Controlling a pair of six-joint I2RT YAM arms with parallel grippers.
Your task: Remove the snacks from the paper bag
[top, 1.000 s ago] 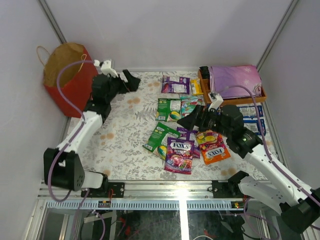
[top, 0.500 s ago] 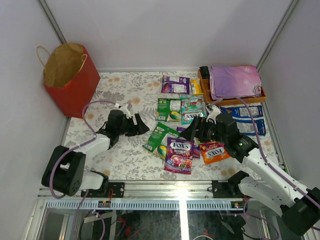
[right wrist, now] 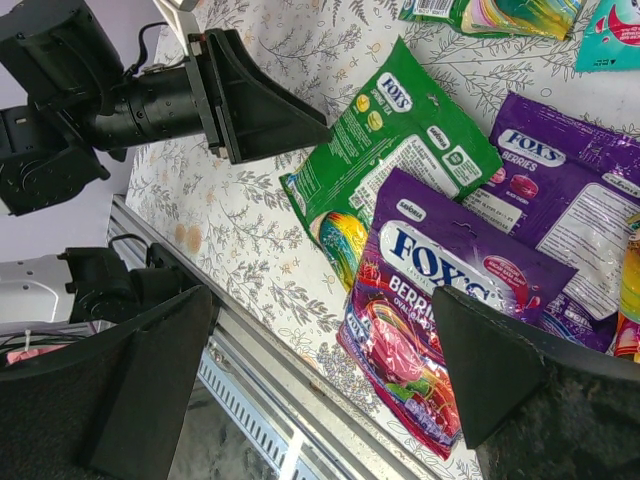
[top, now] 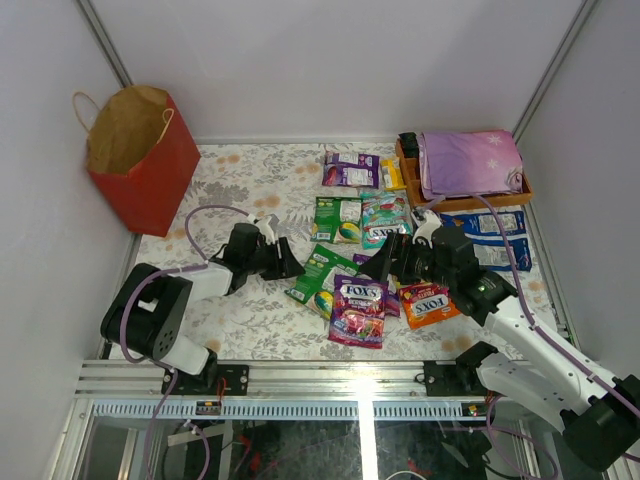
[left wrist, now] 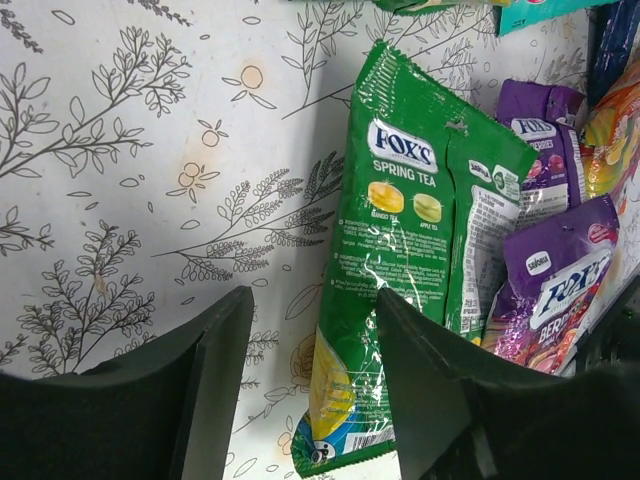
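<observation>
1. The paper bag (top: 140, 165) stands upright in the far left corner of the bench (top: 240, 190) with its mouth open upward, which leaves it reachable from above. No packet shows in the brown inside that is visible, though the bottom cannot be fully seen.
2. The left pincer (top: 288, 264) lies low over the bench, well apart from the bag. It is closing, its fingers parted with the patterned bench top and the edge of the green packet between them. One finger overlaps the edge of the green packet (left wrist: 400, 230), probably to pick it up.
3. The snacks lie flat and loosely overlapping in the middle of the bench. The green packet is just beside the purple FOX'S packet (top: 358, 308), and the orange packet (top: 428, 303) is to its right. By this layout, the unloading looks largely done.
4. The right pincer (top: 378, 262) hangs over the pile, spread wide and grasping nothing.
5. At the far right, the wooden tray (top: 408, 180) holds a folded purple cloth (top: 470, 160). The blue-and-white packs (top: 495, 225) lie just in front of it.
</observation>
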